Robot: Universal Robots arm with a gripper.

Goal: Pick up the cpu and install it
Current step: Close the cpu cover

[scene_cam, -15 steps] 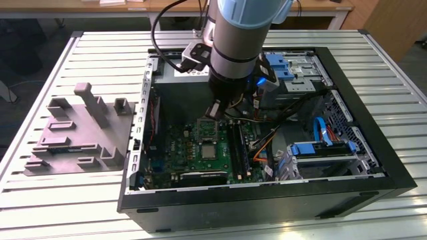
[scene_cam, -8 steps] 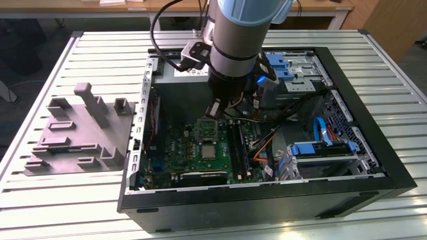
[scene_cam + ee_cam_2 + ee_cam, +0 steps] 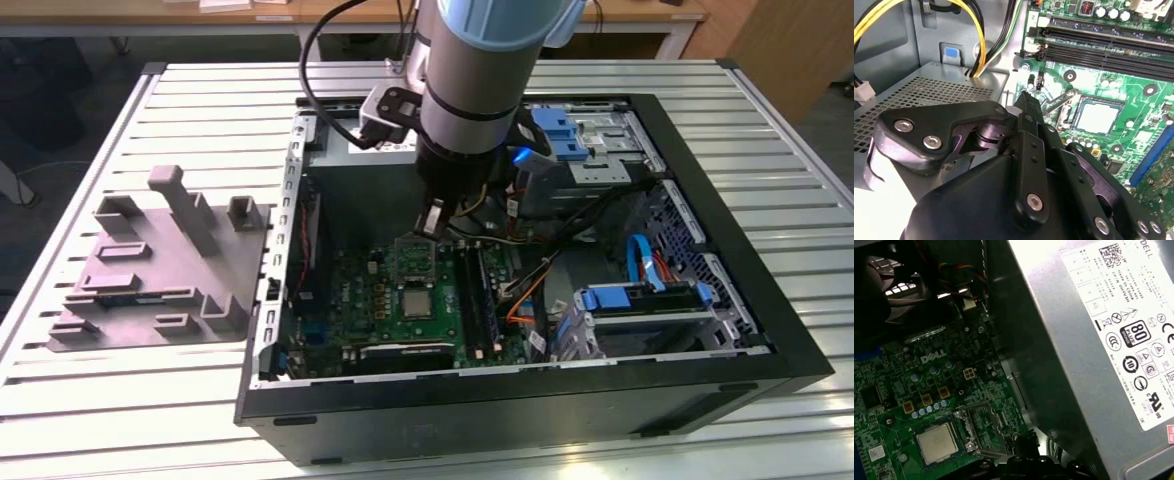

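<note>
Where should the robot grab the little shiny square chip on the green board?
Probably by two opposite edges, coming straight down from above. The cpu lies flat in its socket on the motherboard, so only its silvery top and thin rim are reachable.

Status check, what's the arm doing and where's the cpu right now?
Gripper inside the case, above the board. Cpu seated in its socket, not held. Socket lever up beside it.

The computer case [image 3: 534,400] lies on the counter [image 3: 134,400]; the cpu [image 3: 416,301] sits inside it, a moulded tray [image 3: 147,270] on the exterior view's left.
</note>
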